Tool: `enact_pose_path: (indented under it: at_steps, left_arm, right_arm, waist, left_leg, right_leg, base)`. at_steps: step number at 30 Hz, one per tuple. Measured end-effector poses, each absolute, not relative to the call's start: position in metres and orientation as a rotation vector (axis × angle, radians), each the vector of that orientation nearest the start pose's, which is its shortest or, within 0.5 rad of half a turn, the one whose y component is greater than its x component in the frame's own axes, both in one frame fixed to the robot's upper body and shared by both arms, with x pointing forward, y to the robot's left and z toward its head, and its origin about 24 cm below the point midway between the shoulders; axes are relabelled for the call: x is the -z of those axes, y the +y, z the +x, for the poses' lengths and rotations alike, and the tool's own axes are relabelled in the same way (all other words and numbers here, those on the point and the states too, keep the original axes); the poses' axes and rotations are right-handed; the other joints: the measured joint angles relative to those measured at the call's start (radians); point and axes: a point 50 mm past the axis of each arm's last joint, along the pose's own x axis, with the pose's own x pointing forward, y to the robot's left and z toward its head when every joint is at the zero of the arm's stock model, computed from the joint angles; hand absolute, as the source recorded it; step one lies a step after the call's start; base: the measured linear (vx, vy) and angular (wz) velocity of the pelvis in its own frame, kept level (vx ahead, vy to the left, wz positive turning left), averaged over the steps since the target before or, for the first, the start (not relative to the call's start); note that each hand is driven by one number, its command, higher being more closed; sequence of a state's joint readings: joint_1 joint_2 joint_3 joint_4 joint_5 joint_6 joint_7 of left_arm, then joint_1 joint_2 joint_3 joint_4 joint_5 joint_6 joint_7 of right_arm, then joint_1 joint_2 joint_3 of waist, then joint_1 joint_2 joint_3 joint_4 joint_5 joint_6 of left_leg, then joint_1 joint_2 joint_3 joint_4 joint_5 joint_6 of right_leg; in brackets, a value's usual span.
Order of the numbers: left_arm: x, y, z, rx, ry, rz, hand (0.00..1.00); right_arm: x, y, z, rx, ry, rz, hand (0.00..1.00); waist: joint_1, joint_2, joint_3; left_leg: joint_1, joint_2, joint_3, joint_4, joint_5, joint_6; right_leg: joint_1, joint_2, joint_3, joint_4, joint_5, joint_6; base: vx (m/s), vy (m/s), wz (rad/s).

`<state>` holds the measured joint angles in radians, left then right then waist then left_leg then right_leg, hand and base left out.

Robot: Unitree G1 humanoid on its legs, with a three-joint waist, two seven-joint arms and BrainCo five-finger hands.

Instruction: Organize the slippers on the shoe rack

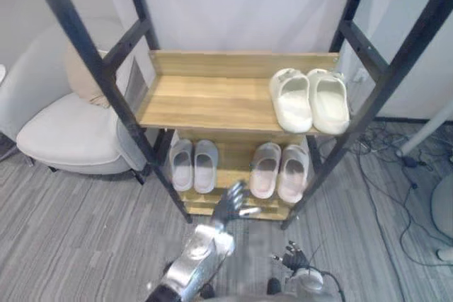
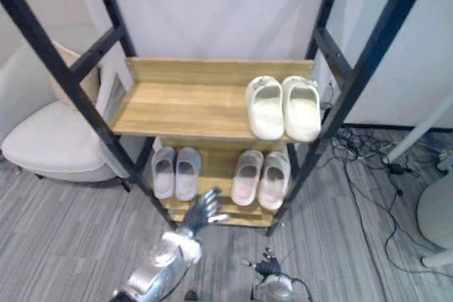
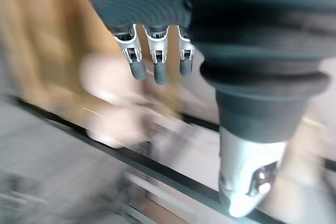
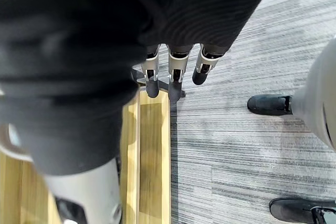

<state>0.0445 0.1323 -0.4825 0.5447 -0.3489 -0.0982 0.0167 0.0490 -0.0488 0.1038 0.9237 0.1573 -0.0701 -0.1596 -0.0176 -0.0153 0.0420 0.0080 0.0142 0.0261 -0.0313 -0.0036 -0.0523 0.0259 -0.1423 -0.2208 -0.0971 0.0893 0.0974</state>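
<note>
1. Just ahead and right of the left hand [image 1: 230, 204], fingers spread and empty, the pink slippers [image 1: 278, 170] lie on the lower shelf [image 1: 232, 155], lengthwise front to back.
2. Right hand [image 1: 294, 258] hangs lower, fingers relaxed, farther away.

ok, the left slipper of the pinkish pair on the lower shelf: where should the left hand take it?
Probably by its near end, coming in low from the front of the rack. The pinkish slipper lies flat, lengthwise front to back, its partner close on its right and the upper shelf above, so sides and top are crowded. The open left hand hovers just before it.
</note>
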Motion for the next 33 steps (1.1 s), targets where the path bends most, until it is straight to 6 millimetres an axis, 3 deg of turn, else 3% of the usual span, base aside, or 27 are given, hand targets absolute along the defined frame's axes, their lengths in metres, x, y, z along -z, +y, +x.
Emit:
enact_pose_path:
  at_steps: [1,9,19,21,24,26,27,28,29,30,31,32,33]
  left_arm:
    - [0.108,0.115,0.171,0.229,0.672,-0.042,0.00]
    - [0.152,0.180,0.121,-0.022,0.980,0.169,0.00]
    - [0.157,0.188,0.109,-0.069,1.027,0.258,0.00]
    - [0.157,0.187,0.110,-0.082,1.030,0.245,0.00]
    - [0.154,0.186,0.119,-0.107,0.999,0.237,0.00]
    - [0.151,0.184,0.127,-0.123,0.968,0.217,0.00]
    - [0.150,0.184,0.127,-0.145,0.959,0.194,0.00]
    - [0.150,0.184,0.126,-0.160,0.957,0.181,0.00]
    - [0.149,0.187,0.126,-0.181,0.949,0.167,0.00]
    - [0.148,0.187,0.128,-0.182,0.946,0.166,0.00]
    - [0.148,0.187,0.128,-0.184,0.942,0.163,0.00]
    - [0.149,0.185,0.125,-0.182,0.950,0.160,0.00]
    - [0.148,0.188,0.126,-0.182,0.946,0.164,0.00]
  right_arm:
    - [0.146,-0.162,0.131,0.165,0.926,-0.013,0.00]
    - [0.152,-0.164,0.123,0.177,0.957,-0.020,0.00]
    - [0.152,-0.166,0.121,0.198,0.956,-0.015,0.00]
    - [0.153,-0.167,0.121,0.198,0.959,-0.017,0.00]
    - [0.151,-0.166,0.126,0.197,0.942,-0.017,0.00]
    - [0.146,-0.166,0.139,0.190,0.909,-0.023,0.00]
    - [0.143,-0.165,0.148,0.185,0.884,-0.025,0.00]
    - [0.141,-0.166,0.153,0.184,0.870,-0.027,0.00]
    - [0.134,-0.163,0.162,0.170,0.825,-0.026,0.00]
    - [0.127,-0.163,0.170,0.151,0.765,-0.015,0.00]
    - [0.121,-0.168,0.171,0.132,0.699,-0.014,0.00]
    - [0.121,-0.173,0.169,0.146,0.694,-0.007,0.00]
    - [0.124,-0.175,0.165,0.166,0.715,0.006,0.00]
  waist:
    - [0.000,-0.008,-0.002]
    - [0.004,-0.025,-0.003]
    - [0.015,-0.024,0.005]
    - [0.010,-0.017,0.010]
    - [0.014,-0.026,0.041]
    - [0.026,-0.005,0.092]
    - [0.037,0.008,0.096]
    - [0.040,0.008,0.097]
    - [0.040,0.003,0.098]
    - [0.035,-0.001,0.100]
    - [0.032,0.003,0.098]
    - [0.022,0.008,0.094]
    - [0.023,-0.005,0.091]
  left_leg:
    - [0.013,-0.002,-0.014,-0.001,0.000,0.000]
    - [0.028,-0.007,-0.068,-0.003,0.001,-0.003]
    - [0.055,-0.010,-0.112,-0.005,0.002,0.000]
    - [0.043,-0.019,-0.155,0.004,0.003,0.000]
    - [-0.018,-0.037,-0.264,0.041,0.018,-0.007]
    - [-0.050,-0.039,-0.294,0.065,0.026,-0.015]
    - [-0.083,-0.040,-0.280,0.069,0.032,-0.010]
    - [-0.102,-0.032,-0.242,0.070,0.008,0.021]
    - [-0.119,-0.010,-0.122,0.080,-0.019,0.058]
    - [-0.151,0.013,-0.015,0.147,-0.030,0.067]
    - [-0.164,0.046,0.116,0.233,-0.044,0.072]
    - [-0.157,0.060,0.167,0.220,-0.062,0.045]
    - [-0.145,0.045,0.152,0.194,-0.052,0.033]
  right_leg:
    - [0.014,0.000,-0.018,0.000,-0.005,-0.001]
    - [0.059,0.000,-0.074,0.000,-0.028,0.000]
    - [0.108,0.001,-0.118,0.007,-0.047,0.001]
    - [0.122,-0.001,-0.164,0.008,-0.056,0.002]
    - [0.134,-0.002,-0.273,0.013,-0.072,0.001]
    - [0.118,-0.015,-0.323,0.093,-0.121,-0.009]
    - [0.089,-0.028,-0.338,0.137,-0.143,-0.012]
    - [0.070,-0.039,-0.363,0.153,-0.149,-0.016]
    - [0.062,-0.059,-0.395,0.146,-0.146,-0.016]
    - [0.054,-0.077,-0.418,0.152,-0.145,-0.014]
    - [0.050,-0.087,-0.430,0.184,-0.159,-0.002]
    - [0.048,-0.086,-0.440,0.213,-0.172,0.013]
    - [0.045,-0.100,-0.451,0.223,-0.175,0.018]
  base:
    - [-0.01,-0.011,0.26]
    - [0.00,-0.008,0.22]
    - [0.03,-0.007,0.13]
    - [0.00,-0.031,0.59]
    - [-0.01,-0.047,1.11]
    - [-0.09,-0.026,0.86]
    - [-0.09,0.006,0.43]
    - [-0.08,0.048,0.53]
    - [-0.06,0.065,0.64]
    - [0.04,0.100,0.71]
    - [0.13,0.085,0.75]
    - [0.16,0.086,0.64]
    - [0.10,0.097,0.58]
